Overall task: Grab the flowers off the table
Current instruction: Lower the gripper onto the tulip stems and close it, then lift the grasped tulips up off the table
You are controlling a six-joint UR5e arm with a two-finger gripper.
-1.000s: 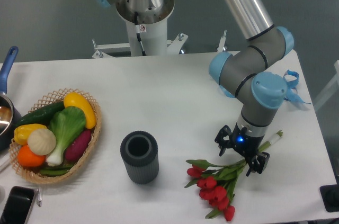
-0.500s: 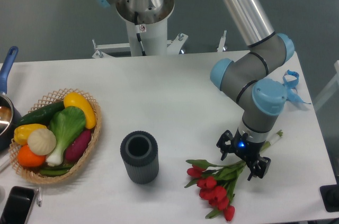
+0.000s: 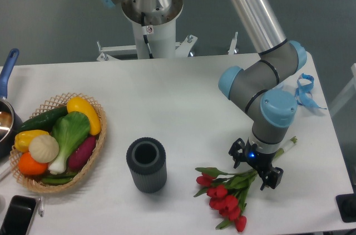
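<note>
Camera view, fixed, looking down on the white counter [image 3: 183, 96]. I read the flowers [image 3: 229, 195] as lying flat at the lower right of the frame, their long axis running diagonally: red heads toward the lower left, pale stems rising to the upper right, where the stem ends show just past the wrist. The gripper [image 3: 256, 168] sits low over the stems, directly on that axis, with its jaws spread and one finger showing on each side of the stems, so the opening lies across the bunch rather than along it. Whether the fingers already touch the stems I cannot tell. In my judgement the coming move is simply to press the jaws together on the stems. The dark ribbed cup [image 3: 146, 165] and wicker basket [image 3: 83, 168] stand well apart to the left.
</note>
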